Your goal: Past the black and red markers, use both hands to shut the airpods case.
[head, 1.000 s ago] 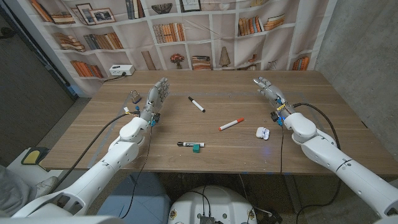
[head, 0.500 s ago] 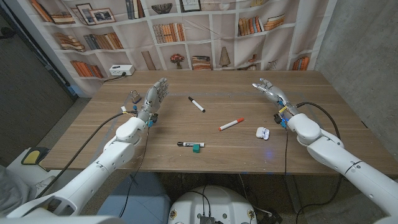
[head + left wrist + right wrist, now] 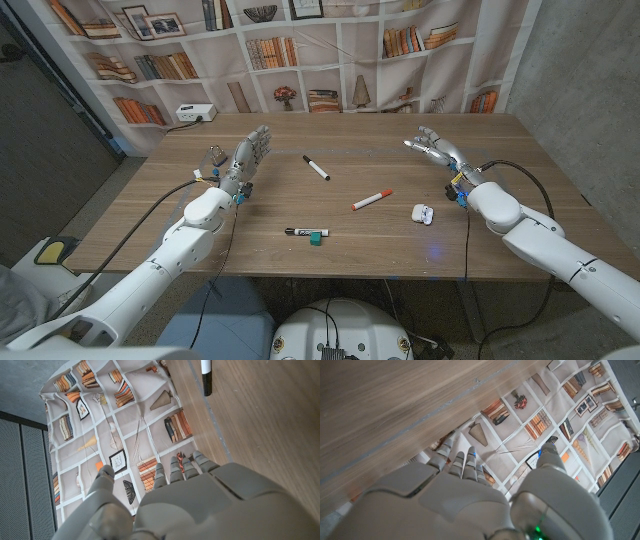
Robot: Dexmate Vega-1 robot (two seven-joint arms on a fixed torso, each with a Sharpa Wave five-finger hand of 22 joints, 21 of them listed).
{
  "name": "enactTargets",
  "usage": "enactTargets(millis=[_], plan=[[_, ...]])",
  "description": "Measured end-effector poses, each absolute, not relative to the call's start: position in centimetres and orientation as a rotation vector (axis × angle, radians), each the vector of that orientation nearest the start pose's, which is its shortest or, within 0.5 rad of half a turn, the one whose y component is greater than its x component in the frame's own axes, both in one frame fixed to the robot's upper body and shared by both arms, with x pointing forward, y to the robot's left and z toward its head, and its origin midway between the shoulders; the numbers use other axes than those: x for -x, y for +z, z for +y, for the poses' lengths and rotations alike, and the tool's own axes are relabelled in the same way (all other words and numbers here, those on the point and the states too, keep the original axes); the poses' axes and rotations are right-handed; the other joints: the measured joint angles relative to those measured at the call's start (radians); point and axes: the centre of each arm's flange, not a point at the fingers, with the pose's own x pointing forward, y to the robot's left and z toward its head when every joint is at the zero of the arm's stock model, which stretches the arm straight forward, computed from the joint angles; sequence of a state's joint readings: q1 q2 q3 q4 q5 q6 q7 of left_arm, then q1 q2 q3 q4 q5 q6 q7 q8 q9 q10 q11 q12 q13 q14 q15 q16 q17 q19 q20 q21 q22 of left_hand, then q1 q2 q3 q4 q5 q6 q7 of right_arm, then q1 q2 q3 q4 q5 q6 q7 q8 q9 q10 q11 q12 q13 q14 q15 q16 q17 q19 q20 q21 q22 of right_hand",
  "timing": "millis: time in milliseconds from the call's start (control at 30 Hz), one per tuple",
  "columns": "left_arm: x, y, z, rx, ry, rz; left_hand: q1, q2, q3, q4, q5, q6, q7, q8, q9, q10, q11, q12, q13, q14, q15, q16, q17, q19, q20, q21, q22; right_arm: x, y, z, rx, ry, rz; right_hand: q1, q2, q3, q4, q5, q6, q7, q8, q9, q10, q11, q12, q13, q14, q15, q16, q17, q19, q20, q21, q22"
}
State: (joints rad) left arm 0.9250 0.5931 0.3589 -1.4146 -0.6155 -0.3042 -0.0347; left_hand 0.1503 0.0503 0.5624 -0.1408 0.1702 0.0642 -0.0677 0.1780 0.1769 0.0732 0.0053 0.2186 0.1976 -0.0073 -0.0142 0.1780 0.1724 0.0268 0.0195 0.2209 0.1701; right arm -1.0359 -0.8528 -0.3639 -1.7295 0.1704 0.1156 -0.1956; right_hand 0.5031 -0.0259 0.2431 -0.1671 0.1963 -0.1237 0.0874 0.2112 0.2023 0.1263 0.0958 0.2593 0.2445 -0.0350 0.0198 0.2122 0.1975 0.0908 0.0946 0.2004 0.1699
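- White and small, the airpods case (image 3: pixel 423 213) lies on the wooden bench (image 3: pixel 350 240), on the robot's right side near the front edge, and we see its lid standing open.
- We find the case beyond the red marker (image 3: pixel 372 200) toward the right, well apart from the black marker (image 3: pixel 317 167), which lies farther back near the middle of the bench.
- Our right hand (image 3: pixel 436 148) is raised above the bench behind the case, fingers spread wide and holding nothing; it does not touch the case.
- Our left hand (image 3: pixel 248 156) stands raised on the left side, fingers apart and pointing toward the bookshelf backdrop (image 3: pixel 300 50); it grips nothing.
- In the left wrist view we see the back of the left hand (image 3: pixel 200 505) with the tip of the black marker (image 3: pixel 206 377) lying on the wood beyond it.
- In the right wrist view we see the back of the right hand (image 3: pixel 465 500) with the bench edge and the printed shelves beyond.
- Compared with a second ago, our right hand has turned a little outward and its arm has shifted toward the right; the left hand, the case and the markers lie as before.
- We count three markers: one black, one red, and a third white one with a black cap beside a small green block near the front middle.
- We count one case and two hands.
- A small padlock (image 3: pixel 217 155) sits just beside the left hand, and a white box (image 3: pixel 194 113) rests at the far left corner.
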Motion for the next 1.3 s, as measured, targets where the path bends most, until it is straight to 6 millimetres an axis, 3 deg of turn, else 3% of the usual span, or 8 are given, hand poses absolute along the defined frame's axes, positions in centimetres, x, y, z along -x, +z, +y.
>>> enactTargets(millis=[400,567,700,1300], plan=[[-62.7,-3.7,29.6,-0.045,-0.238,-0.612,0.008,-0.003,0.0,0.0,0.0,0.0,0.0,0.0,0.0,0.0,0.0,0.0,0.0,0.0,0.0,0.0,0.0,0.0,0.0,-0.008,0.0,-56.2,-1.4,-30.3,0.788,0.056,-0.635,0.008,0.003,0.004,0.004,0.0,-0.014,0.005,-0.004,0.0,-0.004,-0.004,0.0,0.0,-0.037,0.021,-0.013,0.0,-0.017,0.009,-0.005,0.0],[-62.7,-3.8,29.6,-0.041,-0.237,-0.611,0.009,-0.002,0.0,0.0,0.0,0.0,0.0,0.0,0.0,0.0,0.0,0.0,0.0,0.0,0.0,0.0,0.0,0.0,0.0,-0.008,0.0,-55.7,-1.3,-30.5,0.836,0.049,-0.628,0.01,0.0,0.001,0.007,0.0,-0.034,-0.015,-0.012,0.0,-0.004,-0.004,0.0,0.0,-0.058,0.026,-0.02,0.0,-0.028,0.02,-0.012,-0.002],[-62.7,-3.9,29.7,-0.038,-0.236,-0.612,0.009,-0.002,0.0,0.0,0.0,0.005,0.005,0.0,0.0,0.0,0.0,0.0,0.0,0.0,0.0,0.0,0.0,0.0,0.0,-0.008,0.0,-55.2,-1.3,-30.4,0.869,0.049,-0.628,0.01,0.0,0.004,0.01,0.0,-0.043,-0.014,-0.017,0.0,-0.004,-0.004,0.0,0.005,-0.067,0.024,-0.02,0.0,-0.033,0.014,-0.012,-0.003],[-61.5,-4.5,31.7,-0.006,-0.204,-0.635,0.009,-0.002,0.0,0.0,0.0,0.005,0.005,0.0,0.0,0.0,0.0,0.0,0.0,0.0,0.0,0.0,0.0,0.005,0.006,-0.008,0.0,-53.5,-1.4,-29.8,1.057,-0.014,-0.625,0.02,0.001,0.004,0.01,0.0,-0.043,-0.014,-0.02,0.0,0.013,-0.009,0.003,0.005,-0.068,0.025,-0.02,0.0,-0.033,0.014,-0.012,-0.002]])
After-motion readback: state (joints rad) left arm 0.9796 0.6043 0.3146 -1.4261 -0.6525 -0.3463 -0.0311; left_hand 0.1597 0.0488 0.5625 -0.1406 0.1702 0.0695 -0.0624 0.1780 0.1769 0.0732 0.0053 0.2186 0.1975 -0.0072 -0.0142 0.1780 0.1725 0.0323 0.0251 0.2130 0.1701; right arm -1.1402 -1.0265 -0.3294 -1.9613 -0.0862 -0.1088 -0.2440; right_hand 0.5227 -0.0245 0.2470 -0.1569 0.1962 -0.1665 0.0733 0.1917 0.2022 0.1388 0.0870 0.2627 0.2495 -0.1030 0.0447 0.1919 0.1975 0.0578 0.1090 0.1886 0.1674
